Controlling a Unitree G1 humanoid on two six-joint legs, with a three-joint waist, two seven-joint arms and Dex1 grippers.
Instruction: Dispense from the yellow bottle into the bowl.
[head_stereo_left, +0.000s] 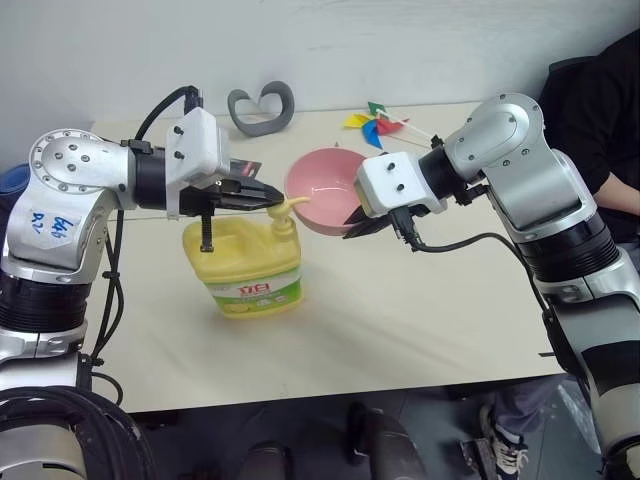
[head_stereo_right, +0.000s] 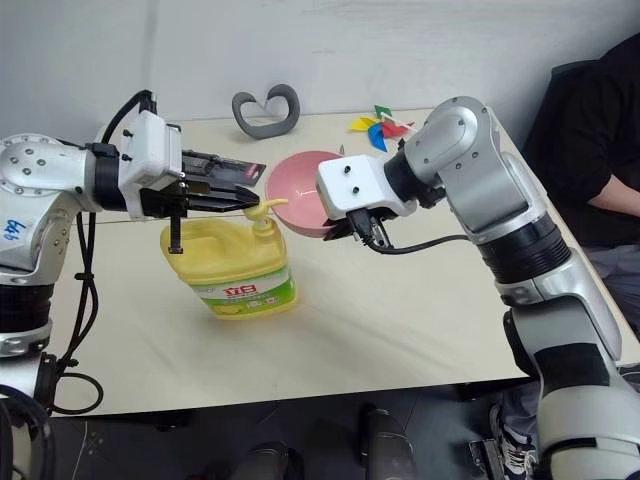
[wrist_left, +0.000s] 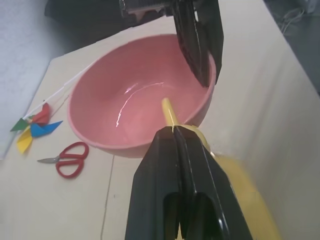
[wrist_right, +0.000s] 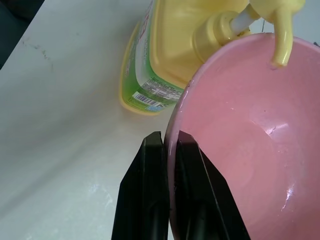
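Observation:
The yellow bottle (head_stereo_left: 245, 265) stands upright on the table, its green-and-white label facing me. My left gripper (head_stereo_left: 270, 197) is shut, and its fingertips rest on top of the pump head (head_stereo_left: 283, 210). The pump's spout (wrist_right: 281, 35) reaches over the rim of the pink bowl (head_stereo_left: 322, 185). The bowl is held off the table, tilted toward the bottle. My right gripper (wrist_right: 170, 145) is shut on the bowl's rim, one finger inside and one outside. The bowl's inside (wrist_left: 135, 100) looks glossy; I cannot tell whether it holds any liquid.
At the table's back lie a grey curved object (head_stereo_left: 262, 108) and a coloured pinwheel (head_stereo_left: 380, 125). Red scissors (wrist_left: 70, 159) lie close to the pinwheel. A person in dark clothes (head_stereo_left: 600, 110) sits at the right side. The table's front edge (head_stereo_left: 350, 385) runs well in front of the bottle.

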